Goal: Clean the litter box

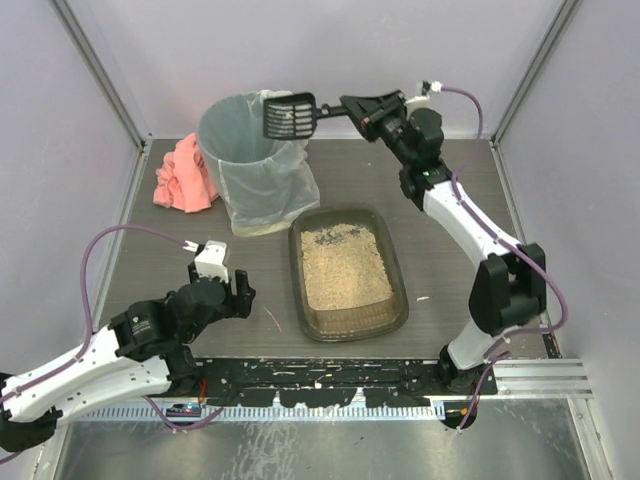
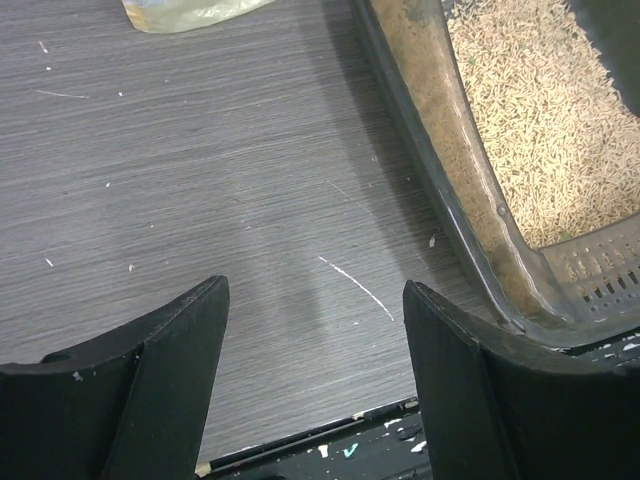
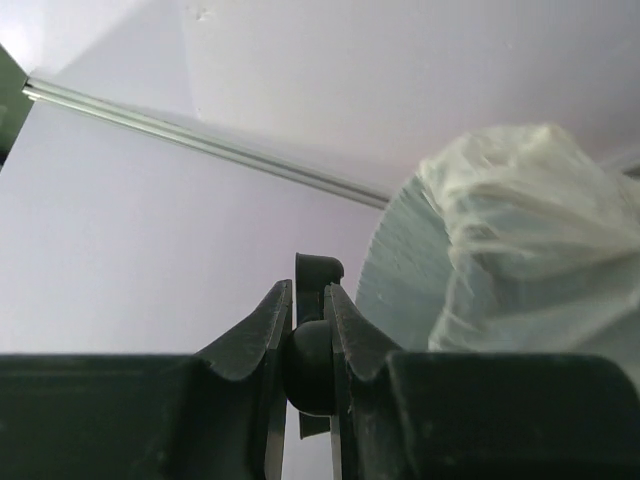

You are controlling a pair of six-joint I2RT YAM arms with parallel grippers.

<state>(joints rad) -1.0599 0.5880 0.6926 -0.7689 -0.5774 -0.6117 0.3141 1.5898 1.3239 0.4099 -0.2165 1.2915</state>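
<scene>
The litter box (image 1: 400, 285), a shallow dark tray of beige litter, lies in the middle of the table; its near left corner shows in the left wrist view (image 2: 470, 225). My right gripper (image 1: 345, 105) is shut on the handle of the small black slotted scoop (image 1: 290, 116), held tilted over the rim of the round grey bin (image 1: 225, 150). In the right wrist view the fingers clamp the scoop handle (image 3: 312, 345), with the lined bin (image 3: 520, 240) beyond. My left gripper (image 1: 240, 293) is open and empty, low over the table left of the litter box; it also shows in the left wrist view (image 2: 315, 330).
A pink cloth (image 1: 183, 175) lies left of the bin by the left wall. Small white specks and a white scratch (image 2: 355, 287) mark the table. A black strip (image 1: 320, 385) runs along the table's near edge.
</scene>
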